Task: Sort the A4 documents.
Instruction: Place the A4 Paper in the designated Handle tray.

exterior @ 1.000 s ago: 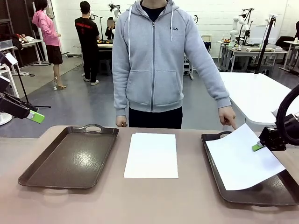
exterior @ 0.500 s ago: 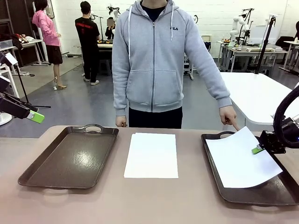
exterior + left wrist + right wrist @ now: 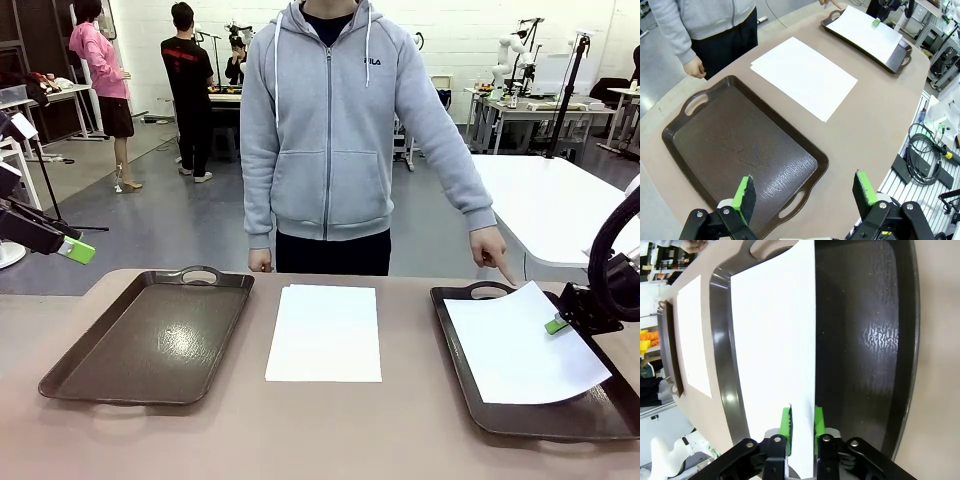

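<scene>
Across the brown table [image 3: 400,430], the right gripper [image 3: 556,324] is releasing one A4 sheet [image 3: 515,345], which overlaps the right tray's [image 3: 600,420] rim. If released askew, it may slide out. The left gripper [image 3: 805,192] hangs spread; the other documents [image 3: 324,332] lie mid-table.

Finish, tray at 9 o'clock [image 3: 150,340]: dark brown, glossy, finely pebbled, plastic-looking. Same sheen on tray at 3 o'clock [image 3: 860,340]. A4 documents [image 3: 324,333]: smooth matt white paper. Tabletop [image 3: 300,430]: matt, smooth. Hoodie [image 3: 330,130]: grey cloth.

Plain white A4 stack [image 3: 323,332] flat at table [image 3: 400,440] ctr, 1 A4 sheet [image 3: 520,345] in R tray [image 3: 560,422], R edge lifted
</scene>
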Controlling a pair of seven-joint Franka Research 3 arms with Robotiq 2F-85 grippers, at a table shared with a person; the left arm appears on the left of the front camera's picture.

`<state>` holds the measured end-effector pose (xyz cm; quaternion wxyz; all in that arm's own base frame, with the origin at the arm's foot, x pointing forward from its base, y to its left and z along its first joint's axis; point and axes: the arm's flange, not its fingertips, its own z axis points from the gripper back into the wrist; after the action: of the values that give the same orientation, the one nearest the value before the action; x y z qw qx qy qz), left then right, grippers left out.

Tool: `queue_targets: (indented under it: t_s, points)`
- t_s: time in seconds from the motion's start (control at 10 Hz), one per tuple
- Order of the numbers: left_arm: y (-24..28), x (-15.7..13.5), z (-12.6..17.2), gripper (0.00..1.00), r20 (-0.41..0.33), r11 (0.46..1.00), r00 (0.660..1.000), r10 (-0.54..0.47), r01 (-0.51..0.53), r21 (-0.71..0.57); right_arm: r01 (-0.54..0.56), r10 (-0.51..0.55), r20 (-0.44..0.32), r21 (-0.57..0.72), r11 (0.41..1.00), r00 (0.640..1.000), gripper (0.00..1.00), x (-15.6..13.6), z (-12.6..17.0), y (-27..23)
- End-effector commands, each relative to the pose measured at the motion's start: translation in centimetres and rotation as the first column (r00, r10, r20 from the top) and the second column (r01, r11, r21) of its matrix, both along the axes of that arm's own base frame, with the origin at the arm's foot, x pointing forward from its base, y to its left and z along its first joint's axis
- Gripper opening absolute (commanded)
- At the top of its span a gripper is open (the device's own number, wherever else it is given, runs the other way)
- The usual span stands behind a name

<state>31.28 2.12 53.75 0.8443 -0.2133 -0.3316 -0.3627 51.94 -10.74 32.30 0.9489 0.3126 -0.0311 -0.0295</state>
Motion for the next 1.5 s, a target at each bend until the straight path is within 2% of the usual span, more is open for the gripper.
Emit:
queue_targets:
  t_s: [0.0,0.6,1.0,1.4]
  points:
    - [0.2,0.1,-0.2,1.00,0.013,1.000,1.000,-0.021,0.022,-0.012,0.013,-0.013,-0.014,-0.032,0.999,1.000,0.44,-0.1,0.3,0.5]
    - [0.2,0.1,-0.2,1.00,0.013,1.000,1.000,-0.021,0.022,-0.012,0.028,-0.026,0.018,-0.110,0.994,0.999,1.00,-0.1,1.6,0.2]
    - [0.2,0.1,-0.2,1.00,0.013,1.000,1.000,-0.021,0.022,-0.012,0.055,-0.049,0.054,-0.106,0.993,0.997,1.00,-0.5,2.9,-0.1]
    - [0.2,0.1,-0.2,1.00,0.013,1.000,1.000,-0.021,0.022,-0.012,0.025,-0.021,0.055,-0.078,0.997,0.998,1.00,0.2,2.6,-0.6]
